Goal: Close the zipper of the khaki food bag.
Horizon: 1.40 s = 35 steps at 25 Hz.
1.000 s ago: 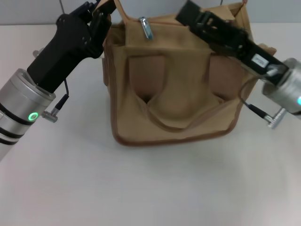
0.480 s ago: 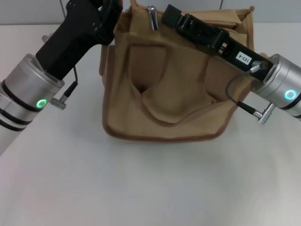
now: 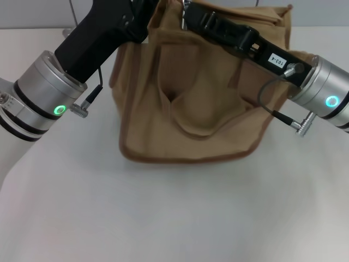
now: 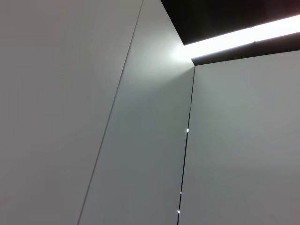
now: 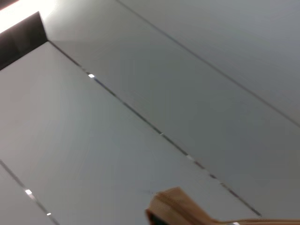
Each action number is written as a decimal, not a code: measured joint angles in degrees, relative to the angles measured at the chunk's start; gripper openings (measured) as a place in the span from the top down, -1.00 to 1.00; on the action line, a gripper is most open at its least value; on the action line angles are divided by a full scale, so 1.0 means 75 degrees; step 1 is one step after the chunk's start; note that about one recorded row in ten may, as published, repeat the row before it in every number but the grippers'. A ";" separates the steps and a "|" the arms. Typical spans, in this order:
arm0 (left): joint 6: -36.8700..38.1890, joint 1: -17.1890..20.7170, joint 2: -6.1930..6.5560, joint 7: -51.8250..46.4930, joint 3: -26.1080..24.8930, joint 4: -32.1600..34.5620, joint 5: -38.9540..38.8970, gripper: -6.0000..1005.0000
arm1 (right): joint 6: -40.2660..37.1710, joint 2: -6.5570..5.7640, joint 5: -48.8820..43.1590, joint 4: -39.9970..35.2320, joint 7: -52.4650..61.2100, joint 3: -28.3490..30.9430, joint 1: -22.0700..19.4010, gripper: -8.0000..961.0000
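Note:
The khaki food bag [image 3: 202,109] stands mid-table in the head view, its front with two strap patches and the looped handle [image 3: 191,123] facing me. Its top is tipped away, so the zipper line is hidden. A small silver pull [image 3: 185,6] shows at the frame's top edge. My left gripper [image 3: 146,10] grips the bag's top left corner. My right gripper [image 3: 191,12] lies across the bag's top, its tip right by the silver pull. A corner of the bag [image 5: 176,206] shows in the right wrist view.
The white table [image 3: 174,218] spreads in front of the bag. A grey wall panel [image 4: 140,140] fills the left wrist view, and the right wrist view shows wall too. Cables hang from both wrists near the bag's sides.
My left arm has moved up a little. The bag's top has risen with it. My right gripper has slid left along the top to reach the silver pull.

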 joint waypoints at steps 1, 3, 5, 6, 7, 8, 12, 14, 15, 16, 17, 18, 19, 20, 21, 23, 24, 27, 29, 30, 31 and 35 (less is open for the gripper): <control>0.0004 -0.0017 0.0000 -0.0001 0.0001 -0.0001 0.0000 0.85 | -0.0100 0.0000 -0.0010 0.0019 0.0000 -0.0007 0.0037 0.06; 0.0007 -0.0037 0.0000 0.0001 -0.0002 -0.0002 0.0001 0.85 | -0.0257 0.0004 -0.0027 0.0039 -0.0009 -0.0016 0.0096 0.06; 0.0008 -0.0040 0.0000 0.0015 -0.0012 -0.0019 0.0003 0.85 | -0.0215 0.0007 -0.0019 0.0014 -0.0009 -0.0020 0.0099 0.05; 0.0009 -0.0038 0.0000 0.0020 -0.0025 -0.0039 0.0004 0.85 | -0.0173 0.0008 -0.0005 0.0001 -0.0008 -0.0021 0.0089 0.05; 0.0009 -0.0035 0.0000 0.0022 -0.0034 -0.0052 0.0006 0.85 | -0.0145 0.0009 0.0006 -0.0005 -0.0007 -0.0021 0.0077 0.06; 0.0009 -0.0027 0.0000 0.0027 -0.0054 -0.0068 0.0008 0.85 | -0.0128 0.0009 0.0003 -0.0009 -0.0007 -0.0021 0.0076 0.06; 0.0009 -0.0033 0.0000 0.0037 -0.0059 -0.0071 0.0009 0.85 | 0.0027 0.0012 -0.0019 -0.0011 -0.0008 -0.0018 0.0113 0.06; 0.0021 -0.0044 0.0000 0.0041 -0.0060 -0.0073 0.0010 0.85 | 0.0118 0.0014 -0.0019 -0.0011 -0.0008 -0.0017 0.0116 0.06; 0.0021 -0.0044 0.0000 0.0041 -0.0060 -0.0073 0.0010 0.85 | 0.0178 0.0014 -0.0019 -0.0008 0.0012 -0.0015 0.0119 0.06; 0.0035 -0.0048 0.0000 0.0042 -0.0062 -0.0073 0.0010 0.85 | 0.0158 0.0014 -0.0019 -0.0001 0.0011 -0.0014 0.0121 0.06; 0.0041 -0.0049 0.0000 0.0042 -0.0062 -0.0073 0.0009 0.85 | 0.0114 0.0014 -0.0024 0.0007 0.0012 -0.0014 0.0124 0.06; 0.0049 -0.0051 0.0000 0.0043 -0.0062 -0.0077 0.0009 0.85 | 0.0011 0.0014 -0.0034 0.0013 -0.0017 -0.0019 0.0135 0.05; 0.0049 -0.0051 0.0000 0.0043 -0.0062 -0.0077 0.0009 0.85 | 0.0011 0.0014 -0.0034 0.0013 -0.0017 -0.0019 0.0135 0.06; 0.0053 -0.0051 0.0000 0.0045 -0.0062 -0.0080 0.0008 0.85 | -0.0008 0.0014 -0.0036 0.0011 -0.0028 -0.0023 0.0140 0.06; 0.0054 -0.0052 0.0000 0.0047 -0.0063 -0.0082 0.0007 0.85 | -0.0010 0.0014 -0.0036 0.0005 -0.0030 -0.0026 0.0147 0.06; 0.0054 -0.0050 0.0000 0.0055 -0.0062 -0.0084 -0.0005 0.85 | -0.0036 0.0011 -0.0037 0.0014 -0.0035 -0.0112 0.0197 0.07; 0.0054 -0.0050 0.0000 0.0055 -0.0062 -0.0084 -0.0005 0.85 | -0.0036 0.0011 -0.0037 0.0014 -0.0035 -0.0112 0.0197 0.07; 0.0054 -0.0046 0.0000 0.0056 -0.0062 -0.0084 -0.0004 0.85 | -0.0007 0.0012 -0.0017 0.0021 -0.0052 -0.0258 0.0269 0.07; 0.0054 -0.0046 0.0000 0.0056 -0.0062 -0.0085 -0.0005 0.85 | 0.0036 0.0013 -0.0006 0.0021 -0.0050 -0.0257 0.0273 0.08; 0.0054 -0.0046 0.0000 0.0056 -0.0061 -0.0084 -0.0009 0.85 | 0.0055 0.0014 0.0006 0.0020 -0.0048 -0.0256 0.0277 0.08; 0.0054 -0.0045 0.0000 0.0059 -0.0062 -0.0085 -0.0021 0.85 | 0.0043 0.0014 0.0010 0.0018 -0.0049 -0.0258 0.0279 0.08; 0.0054 -0.0037 0.0000 0.0196 -0.0070 -0.0116 -0.0042 0.85 | -0.0133 0.0018 -0.0011 -0.0013 -0.0156 -0.0277 0.0310 0.08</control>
